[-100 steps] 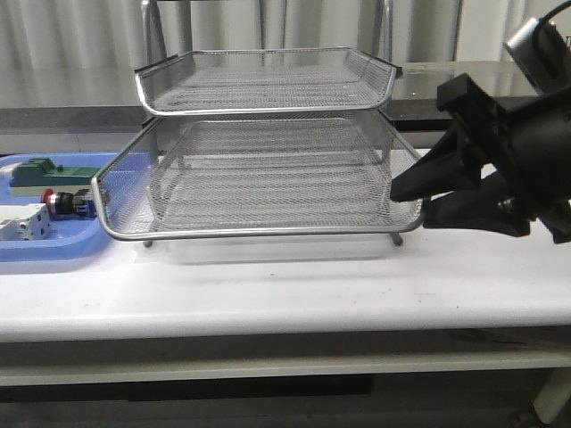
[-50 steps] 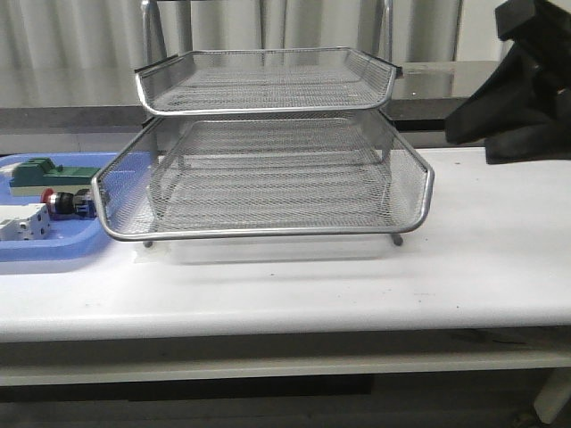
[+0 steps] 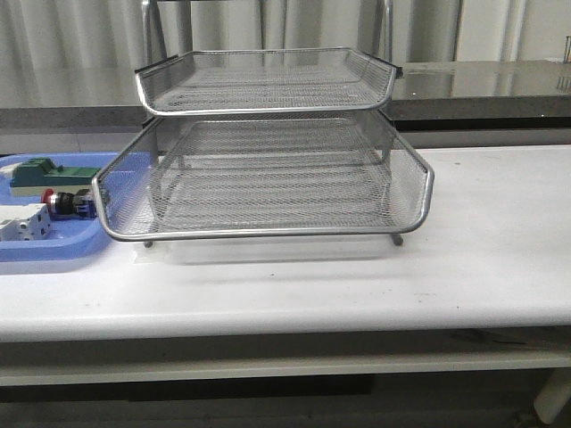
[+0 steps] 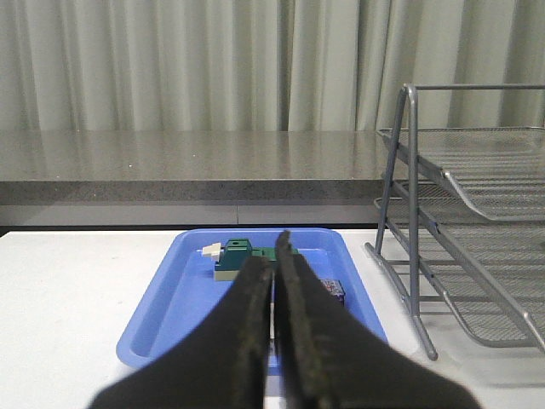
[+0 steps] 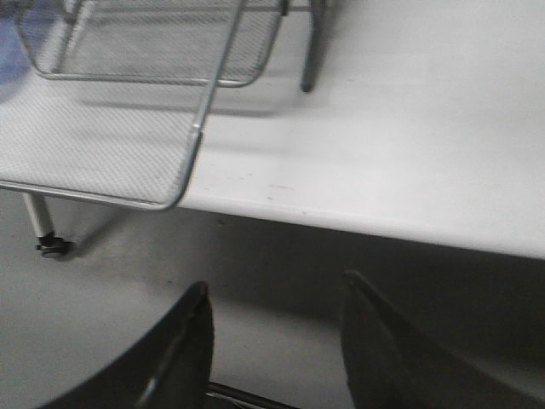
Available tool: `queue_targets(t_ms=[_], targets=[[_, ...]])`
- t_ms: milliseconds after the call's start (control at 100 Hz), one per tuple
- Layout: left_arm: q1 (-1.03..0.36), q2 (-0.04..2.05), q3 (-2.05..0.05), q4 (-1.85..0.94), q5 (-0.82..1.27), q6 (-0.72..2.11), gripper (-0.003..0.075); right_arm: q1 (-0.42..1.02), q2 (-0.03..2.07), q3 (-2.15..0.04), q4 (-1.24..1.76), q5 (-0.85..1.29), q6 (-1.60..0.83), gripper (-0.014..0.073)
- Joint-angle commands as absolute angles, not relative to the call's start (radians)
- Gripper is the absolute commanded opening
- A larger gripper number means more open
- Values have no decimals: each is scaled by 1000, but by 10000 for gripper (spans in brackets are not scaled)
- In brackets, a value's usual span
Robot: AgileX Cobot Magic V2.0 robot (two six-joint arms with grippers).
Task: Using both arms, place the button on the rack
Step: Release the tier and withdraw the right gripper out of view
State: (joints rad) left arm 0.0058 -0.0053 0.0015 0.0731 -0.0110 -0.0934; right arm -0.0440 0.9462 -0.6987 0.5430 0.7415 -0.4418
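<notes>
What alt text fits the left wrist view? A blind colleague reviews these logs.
The left hand, fingers shut and holding nothing, points at a blue tray on a white table. A green block lies in the tray; the wire rack stands beside it.

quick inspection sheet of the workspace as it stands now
surface: white table, a few faint marks.
job's things: button lies in the blue tray; rack holds nothing, middle tray slid out.
clutter: green block and white switch in the blue tray.
grippers: left gripper shut, empty; right gripper open, empty, off the table edge.
cables: nothing seen.
surroundings: grey counter, curtains.
</notes>
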Motion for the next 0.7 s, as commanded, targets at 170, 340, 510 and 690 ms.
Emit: queue_targets(t_ms=[170,340,510,690], targets=[[4,-39,48,67,-91,-101,4,-62,826,-789,323,788,-278,360],[4,-39,48,67,-91,-101,4,-62,790,-818,236,849,-219,359],[4,-39,48,67,-91,-101,4,-39,768,-825,196,851,-206,258],[4,-39,48,67,-91,-101,4,23,760,-825,140,858,-205,183]])
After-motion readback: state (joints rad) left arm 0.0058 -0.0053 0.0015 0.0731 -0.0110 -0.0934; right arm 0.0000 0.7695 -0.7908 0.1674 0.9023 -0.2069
